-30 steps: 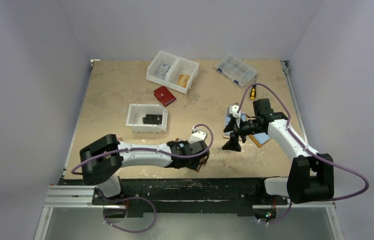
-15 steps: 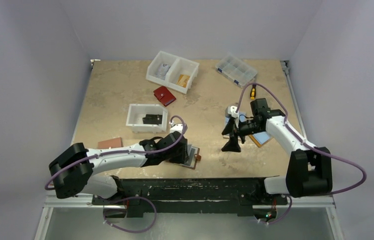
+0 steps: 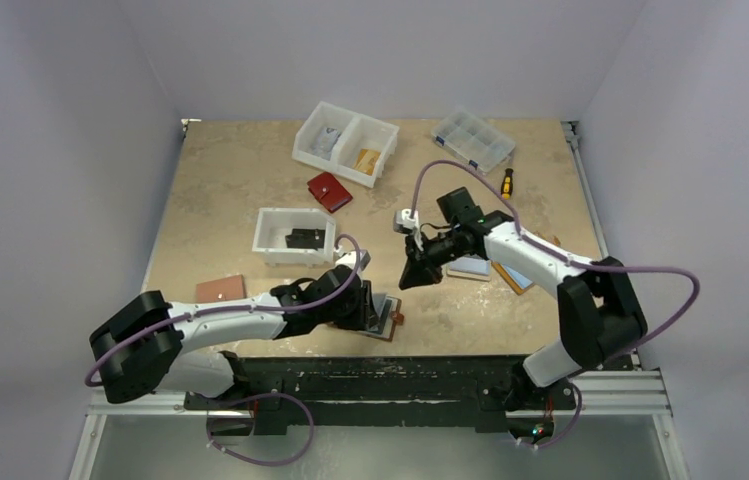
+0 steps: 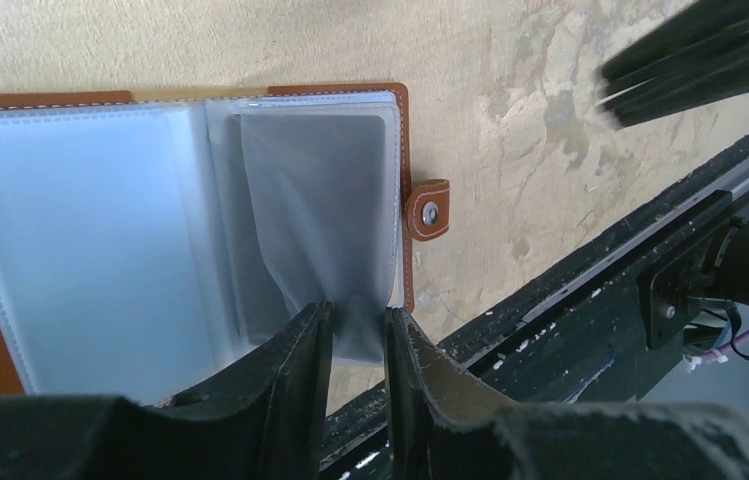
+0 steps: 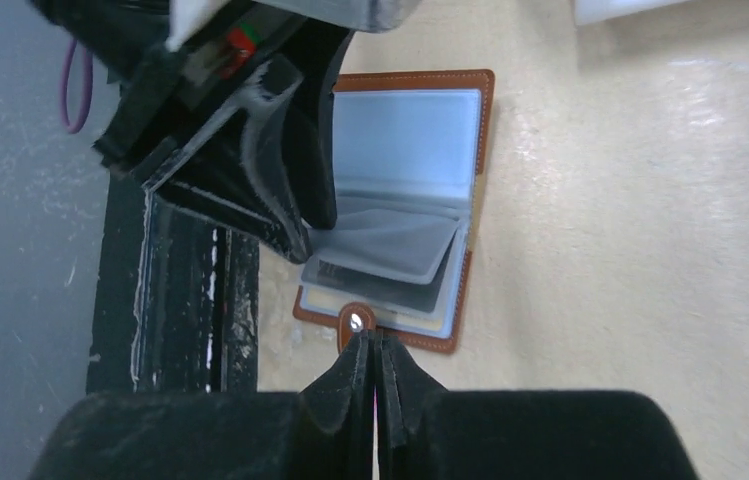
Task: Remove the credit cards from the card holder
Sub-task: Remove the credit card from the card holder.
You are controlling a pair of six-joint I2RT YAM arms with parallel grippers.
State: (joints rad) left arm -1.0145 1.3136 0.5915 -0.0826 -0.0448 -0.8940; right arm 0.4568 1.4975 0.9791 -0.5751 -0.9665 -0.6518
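- Beige, stone-patterned surface (image 3: 250, 180) under plain pale walls. The card holder (image 5: 478, 150) lies open near the front edge, just beside the black rail (image 3: 400, 375).
- The left end effector (image 4: 358, 325) pinches the free edge of one sleeve (image 4: 315, 200) and holds it raised off the stack.
- The right end effector (image 5: 372, 350) has its fingers pressed together, with nothing between them that I can see. Its tip hangs well above the table, clear of the snap tab (image 5: 355, 321).
- Nothing seems to pin the holder down, so I think a pull on the sleeve may lift or drag the whole light holder toward the rail.
- The sleeve is thin, soft, cloudy plastic. It may slip out of the pinch, or crease where it joins the spine.
- A dark card (image 5: 380, 288) shows through a lower sleeve. It is flat, thin and smooth, and probably sits tight in its pocket, so closed fingers cannot take it and a weak grip may lose it.
- The cover looks like brown leather, with pale stitching, rounded corners and a small metal stud on the tab.
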